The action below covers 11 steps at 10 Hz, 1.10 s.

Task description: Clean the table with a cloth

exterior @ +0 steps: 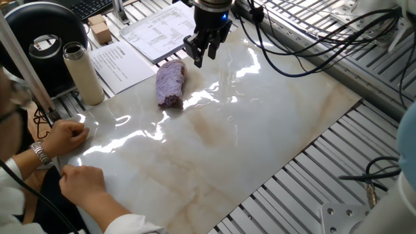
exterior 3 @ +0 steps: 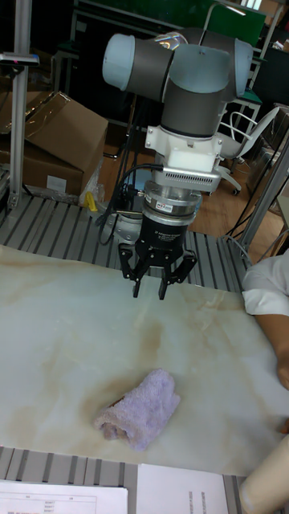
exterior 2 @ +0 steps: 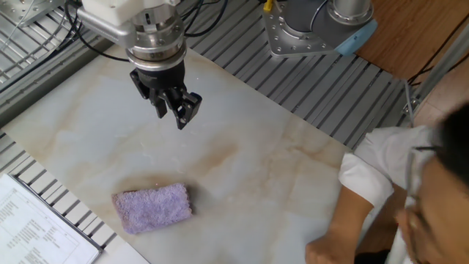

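The purple cloth point(exterior: 171, 83) lies bunched on the far left part of the marble table point(exterior: 260, 143). It also shows as a lumpy rag, the cloth point(exterior 2: 152, 208) and the cloth point(exterior 3: 140, 407). My gripper point(exterior: 201, 57) hangs well above the slab, a short way beyond the cloth's far end and apart from it. In the other fixed view the gripper point(exterior 2: 174, 117) points down over the table point(exterior 2: 256, 183). In the tall view the gripper point(exterior 3: 149, 291) is open, with nothing between its fingers.
A person sits at the near left with both hands point(exterior: 71, 140) on the slab's edge. A cream bottle point(exterior: 81, 73) and printed sheets point(exterior: 120, 65) lie left of the cloth. The arm's base point(exterior 2: 315, 26) stands at the near right, the cables at the far right. A ribbed metal frame surrounds the slab.
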Tool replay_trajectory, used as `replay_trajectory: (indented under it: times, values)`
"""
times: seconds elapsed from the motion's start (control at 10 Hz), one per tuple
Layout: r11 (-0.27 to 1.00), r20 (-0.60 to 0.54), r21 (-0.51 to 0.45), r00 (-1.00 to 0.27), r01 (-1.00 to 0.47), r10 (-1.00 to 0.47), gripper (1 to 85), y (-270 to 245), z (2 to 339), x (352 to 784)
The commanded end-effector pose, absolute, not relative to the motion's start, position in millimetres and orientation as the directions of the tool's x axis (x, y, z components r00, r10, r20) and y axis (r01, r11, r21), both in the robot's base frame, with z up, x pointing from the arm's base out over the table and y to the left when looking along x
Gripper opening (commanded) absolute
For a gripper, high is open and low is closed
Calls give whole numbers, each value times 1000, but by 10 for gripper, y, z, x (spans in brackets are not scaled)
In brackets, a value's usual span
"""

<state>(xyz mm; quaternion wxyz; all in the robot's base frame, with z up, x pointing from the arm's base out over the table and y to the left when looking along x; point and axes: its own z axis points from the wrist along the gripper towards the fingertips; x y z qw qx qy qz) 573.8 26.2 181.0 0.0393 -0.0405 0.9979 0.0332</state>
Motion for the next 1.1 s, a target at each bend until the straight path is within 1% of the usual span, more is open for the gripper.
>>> replay_trajectory:
  times: [0.0,0.2,0.4,0.6,0.7,0.8,1.0]
  values:
    - [994,-61,68,-995,-82,-78,470,288,1776,5860]
    - [995,-59,56,-995,-85,-82,470,260,1672,5954]
    - [995,-59,53,-995,-87,-84,470,248,1636,6017]
    - [995,-12,43,-996,-94,-94,457,201,1665,5937]
    - [994,8,57,-995,-94,-95,457,233,1666,5881]
    - [994,19,58,-995,-94,-95,463,233,1667,5853]
    - [996,24,47,-997,-74,-75,513,205,1666,5846]
